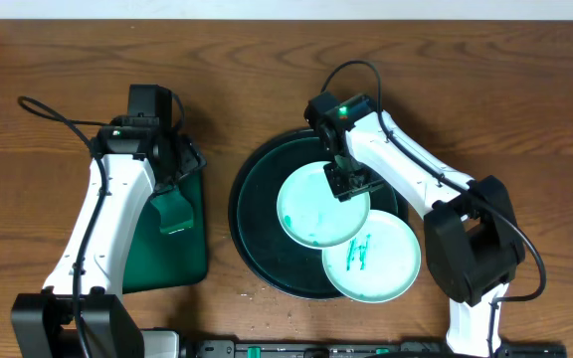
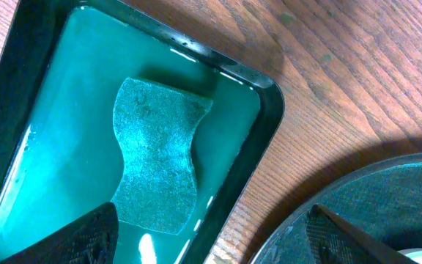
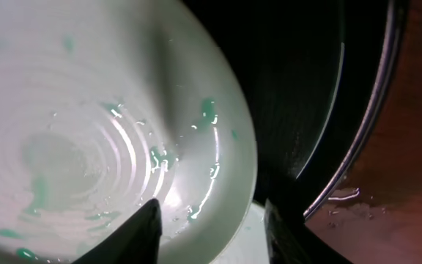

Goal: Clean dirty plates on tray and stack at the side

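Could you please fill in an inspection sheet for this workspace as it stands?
Surface: wooden table, a few wet spots beside the round tray.
Job's things: dark round tray holds two white plates smeared green. The upper plate overlaps the lower plate, which overhangs the tray's rim. A sponge lies in green liquid in the rectangular tray.
Clutter: nothing seen.
Grippers: left gripper is open above the sponge. Right gripper is open, its jaws straddling the upper plate's rim.
Cables: left cable and right cable loop over the table, clear of the plates.
Surroundings: pale strip beyond the far edge; black bar with green parts along the near edge.
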### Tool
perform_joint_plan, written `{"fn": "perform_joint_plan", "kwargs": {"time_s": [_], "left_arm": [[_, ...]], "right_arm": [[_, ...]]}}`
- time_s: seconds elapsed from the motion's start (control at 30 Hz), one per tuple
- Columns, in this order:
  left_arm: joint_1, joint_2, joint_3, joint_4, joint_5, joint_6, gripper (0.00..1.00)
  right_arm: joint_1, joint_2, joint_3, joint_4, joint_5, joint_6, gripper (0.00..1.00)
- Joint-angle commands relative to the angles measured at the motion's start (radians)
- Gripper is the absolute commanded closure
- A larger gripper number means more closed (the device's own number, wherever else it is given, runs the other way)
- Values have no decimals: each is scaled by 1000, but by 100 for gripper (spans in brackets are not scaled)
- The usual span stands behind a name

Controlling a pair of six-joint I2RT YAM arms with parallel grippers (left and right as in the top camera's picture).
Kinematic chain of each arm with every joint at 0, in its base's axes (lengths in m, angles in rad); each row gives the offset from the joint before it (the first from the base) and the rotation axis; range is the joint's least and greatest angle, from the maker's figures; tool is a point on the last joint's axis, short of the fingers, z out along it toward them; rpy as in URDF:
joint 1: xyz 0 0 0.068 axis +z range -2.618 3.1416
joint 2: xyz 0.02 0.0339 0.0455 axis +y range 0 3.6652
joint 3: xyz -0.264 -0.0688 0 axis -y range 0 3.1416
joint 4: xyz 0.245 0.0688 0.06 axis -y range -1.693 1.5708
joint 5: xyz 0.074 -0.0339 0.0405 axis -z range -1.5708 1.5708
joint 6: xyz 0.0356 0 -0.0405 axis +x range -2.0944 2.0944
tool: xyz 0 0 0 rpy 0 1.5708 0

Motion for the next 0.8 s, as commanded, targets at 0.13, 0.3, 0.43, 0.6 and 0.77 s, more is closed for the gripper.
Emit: {"fn": "perform_joint_plan", "kwargs": {"time_s": [0.13,0.3,0.43,0.6,0.77], "left_arm": [[5,-2,14,-6,-1,6,18],[5,-2,14,-6,-1,7,18],[5,-2,14,-6,-1,6,18],[5,-2,14,-6,-1,6,18],[5,-2,14,-6,-1,6,18]], "right_arm": [[-16,1,-6,-7,21,101,69],[-16,2,-14,-7,21,125,67],[-23,2,-24,-6,21,127,67],[-30,2,-43,2,21,134,69],[-30,2,-45,5,21,134,76]]}}
